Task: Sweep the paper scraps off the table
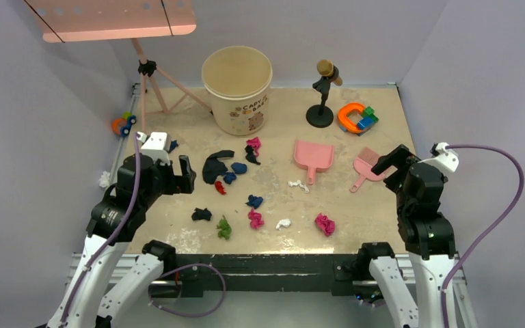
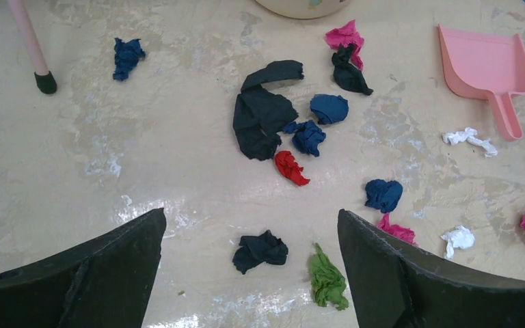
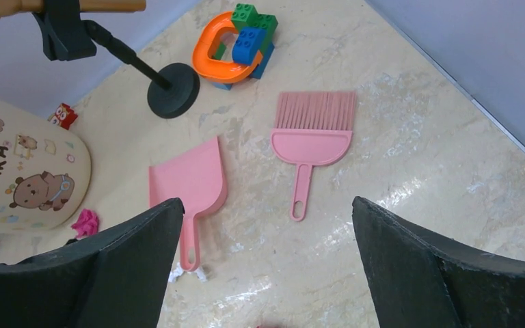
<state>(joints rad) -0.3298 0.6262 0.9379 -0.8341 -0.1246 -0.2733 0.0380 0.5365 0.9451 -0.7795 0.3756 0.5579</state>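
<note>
Looks like a robotics lab test cell: speckled bench (image 1: 369,208) on a metal frame (image 1: 266,262), boxed in by plain pale walls (image 1: 34,123), left arm (image 1: 119,212) and right arm (image 1: 424,212) bolted at its near edge, purple cable (image 1: 478,145) trailing, pink tripod (image 1: 147,67) at the back

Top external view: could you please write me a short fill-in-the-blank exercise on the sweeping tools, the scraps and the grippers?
1. The dustpan and the brush are both ___ in colour.
2. In the top view, the brush lies to the ___ of the dustpan.
3. The left gripper and the right gripper both stand ___, holding nothing.
4. The green paper scrap lies closer to the ___ gripper.
Missing words: pink; right; open; left.
</note>
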